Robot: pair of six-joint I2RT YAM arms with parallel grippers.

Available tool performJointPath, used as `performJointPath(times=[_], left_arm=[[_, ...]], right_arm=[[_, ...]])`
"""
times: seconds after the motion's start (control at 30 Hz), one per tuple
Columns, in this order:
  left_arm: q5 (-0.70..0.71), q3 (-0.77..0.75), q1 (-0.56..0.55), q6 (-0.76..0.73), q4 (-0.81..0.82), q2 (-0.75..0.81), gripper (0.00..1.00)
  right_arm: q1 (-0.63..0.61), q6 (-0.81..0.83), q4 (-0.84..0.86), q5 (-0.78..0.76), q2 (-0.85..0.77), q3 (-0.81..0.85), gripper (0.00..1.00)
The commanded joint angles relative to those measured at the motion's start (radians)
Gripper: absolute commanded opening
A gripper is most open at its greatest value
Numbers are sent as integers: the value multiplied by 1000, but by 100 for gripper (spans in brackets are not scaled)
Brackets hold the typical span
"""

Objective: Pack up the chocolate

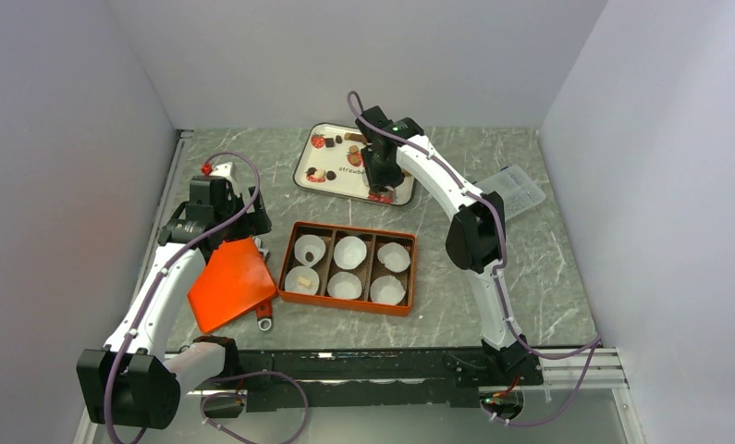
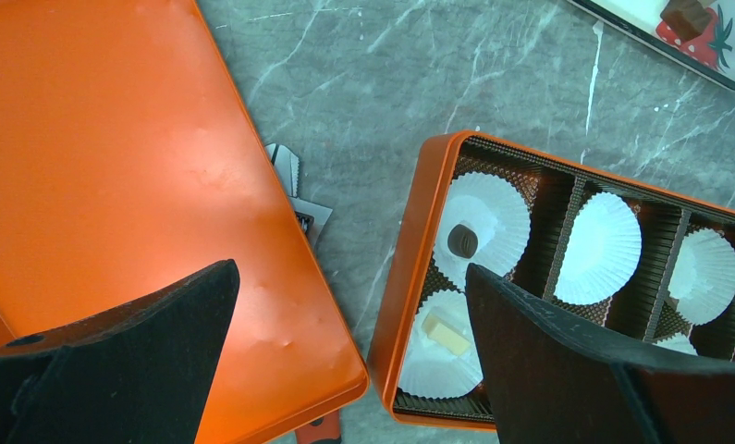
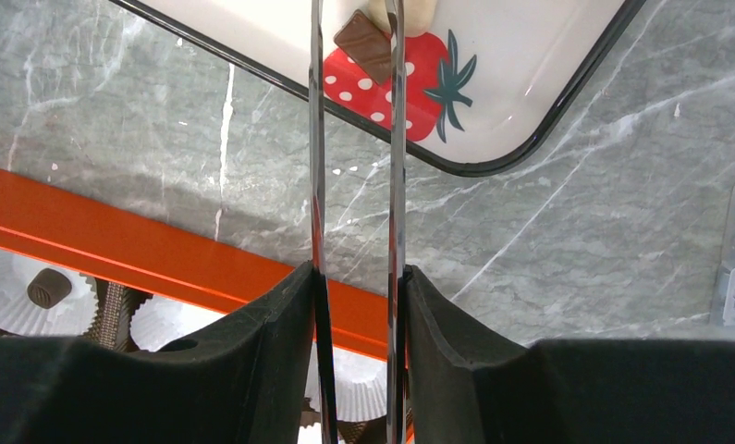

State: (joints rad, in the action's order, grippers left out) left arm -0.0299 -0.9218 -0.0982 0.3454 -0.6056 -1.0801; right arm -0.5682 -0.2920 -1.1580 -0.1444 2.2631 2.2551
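Chocolate [image 3: 363,46] between tweezers [image 3: 315,185], right wrist view only

Tray [image 1: 331,159] far centre, chocolates [image 1: 354,139] on it; box [image 1: 345,305] near of tray, two chocolates in its left cups [image 1: 349,252]; lid [image 1: 231,282] left of box; container [image 1: 511,190] far right

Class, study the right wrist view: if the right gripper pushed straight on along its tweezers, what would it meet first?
Most likely the brown square chocolate on the strawberry print of the white tray, lying between the tweezers' tips; depth is unclear, so they may already touch it.
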Motion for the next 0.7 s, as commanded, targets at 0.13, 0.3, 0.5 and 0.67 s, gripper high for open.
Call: performJointPath(times=[0.13,0.3,0.5,0.67], left_arm=[[-15,-4,7,1,29,2,99],[-10,-5,8,1,27,1,99],[-7,-4,8,1,27,2,99],[-5,-4,8,1,27,2,99]], right_arm=[[-3,-4,3,-8,0,39,38],[-5,-8,0,-1,-11,52,32],[-7,-13,17,7,-76,38,31],[-16,-18,20,19,-119,19,30]])
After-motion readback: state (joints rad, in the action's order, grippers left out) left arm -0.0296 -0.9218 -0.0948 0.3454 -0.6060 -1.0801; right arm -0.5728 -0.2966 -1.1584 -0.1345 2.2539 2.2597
